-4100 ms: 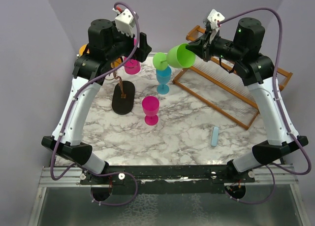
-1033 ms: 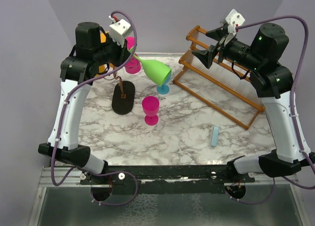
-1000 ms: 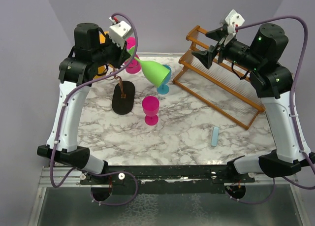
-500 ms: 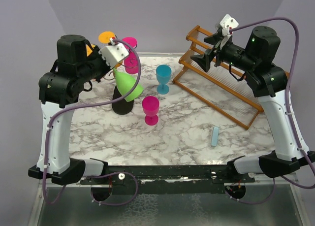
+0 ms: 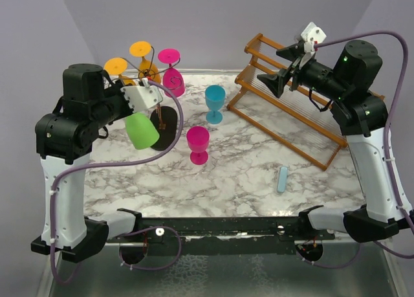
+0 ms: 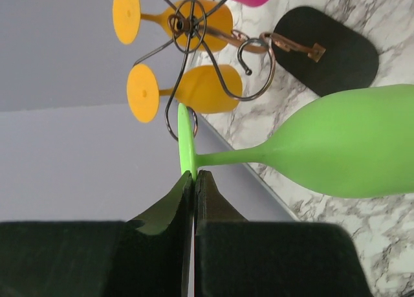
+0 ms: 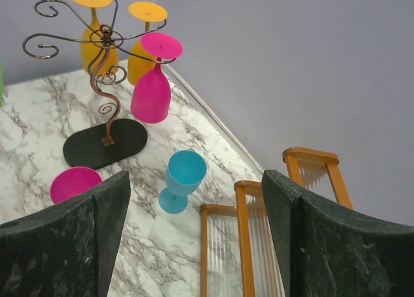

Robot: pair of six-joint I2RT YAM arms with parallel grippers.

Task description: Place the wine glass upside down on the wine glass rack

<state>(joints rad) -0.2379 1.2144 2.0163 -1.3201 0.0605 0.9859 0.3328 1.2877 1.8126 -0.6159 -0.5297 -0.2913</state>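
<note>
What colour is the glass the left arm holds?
The wine glass is lime green, clearest in the left wrist view.

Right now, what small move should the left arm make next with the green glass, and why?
Probably ease the green glass sideways so its stem slips into a free curl of the rack. The left gripper is shut on the foot's rim, and that foot appears close beside the wire arms.

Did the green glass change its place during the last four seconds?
Yes. The green glass moved left, from beside the blue glass to the left side of the rack base, held by the left gripper.
</note>
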